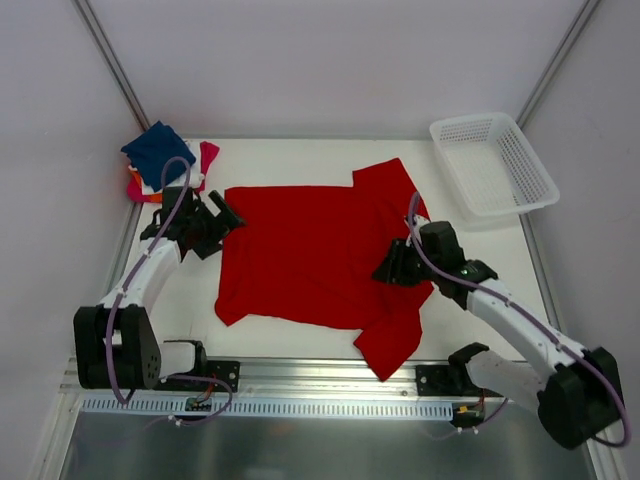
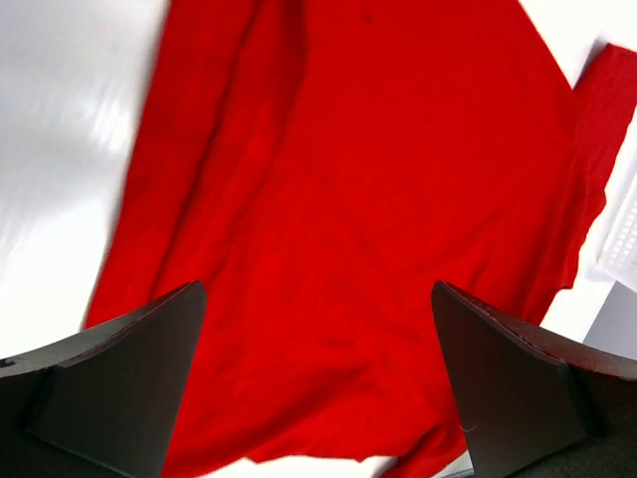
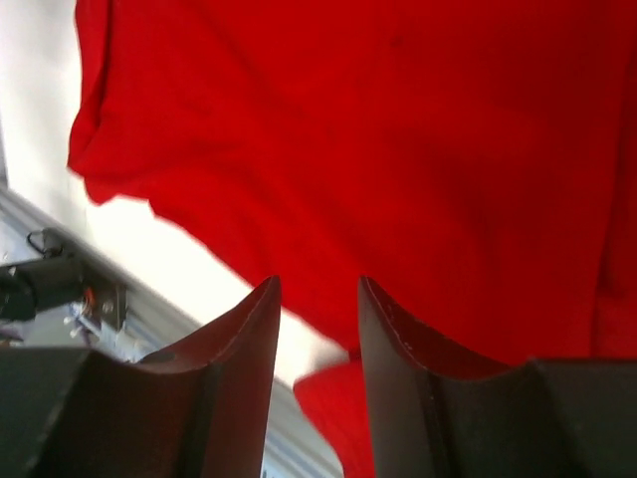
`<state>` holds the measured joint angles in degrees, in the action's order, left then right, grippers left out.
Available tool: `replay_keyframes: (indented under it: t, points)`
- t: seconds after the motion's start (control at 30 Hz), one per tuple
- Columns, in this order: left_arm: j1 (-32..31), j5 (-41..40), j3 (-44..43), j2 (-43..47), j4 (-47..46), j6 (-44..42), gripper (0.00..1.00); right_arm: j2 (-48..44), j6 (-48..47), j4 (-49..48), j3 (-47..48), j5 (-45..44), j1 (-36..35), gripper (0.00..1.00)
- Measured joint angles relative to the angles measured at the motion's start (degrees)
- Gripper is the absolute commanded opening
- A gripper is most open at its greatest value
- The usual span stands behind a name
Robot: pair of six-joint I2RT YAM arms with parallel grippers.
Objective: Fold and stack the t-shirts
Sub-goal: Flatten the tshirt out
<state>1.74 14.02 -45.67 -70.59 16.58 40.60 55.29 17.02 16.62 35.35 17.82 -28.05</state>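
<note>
Left jaws spread wide | right jaws narrowly apart | red t-shirt lies flat, sleeves out

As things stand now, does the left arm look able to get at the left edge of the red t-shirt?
Probably yes. The open left gripper sits at the left edge of the red t-shirt, with nothing between them; the folded stack lies behind it, out of the way.
</note>
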Motion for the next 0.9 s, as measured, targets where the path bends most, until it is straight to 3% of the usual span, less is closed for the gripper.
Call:
replay_keyframes:
  t: [0.3, 0.43, 0.5, 0.53, 0.6, 0.63, 0.7, 0.9]
  points:
    - [-8.3, -4.2, -8.5, -14.4, -3.5, -4.1, 0.99, 25.7, -3.0, -12.0, 14.2, -1.7, -0.3, 0.34]
    - [-13.2, -12.4, -10.5, -18.4, -2.9, -7.7, 0.99, 34.0, -3.9, -14.7, 16.8, -1.3, -0.3, 0.32]
    - [-15.5, -16.5, -11.7, -19.4, -1.8, -9.4, 0.9, 36.5, -4.3, -15.2, 17.1, -1.3, -0.3, 0.31]
    - [-16.4, -18.3, -12.5, -20.0, -1.2, -10.1, 0.75, 37.3, -4.4, -15.3, 17.1, -1.4, -0.3, 0.3]
    - [-17.5, -21.6, -14.3, -21.2, -0.2, -11.3, 0.61, 38.9, -4.7, -15.4, 17.5, -1.4, -0.3, 0.3]
    - [-17.6, -23.0, -15.2, -22.0, 0.1, -12.0, 0.43, 39.6, -4.9, -15.5, 18.0, -1.4, -0.3, 0.29]
    - [-17.9, -25.7, -16.6, -23.4, 0.5, -13.3, 0.34, 40.7, -5.2, -16.0, 18.9, -1.3, -0.3, 0.29]
    - [-17.9, -31.5, -21.2, -29.7, 2.3, -15.2, 0.42, 41.0, -5.5, -17.5, 19.3, -1.0, -0.3, 0.28]
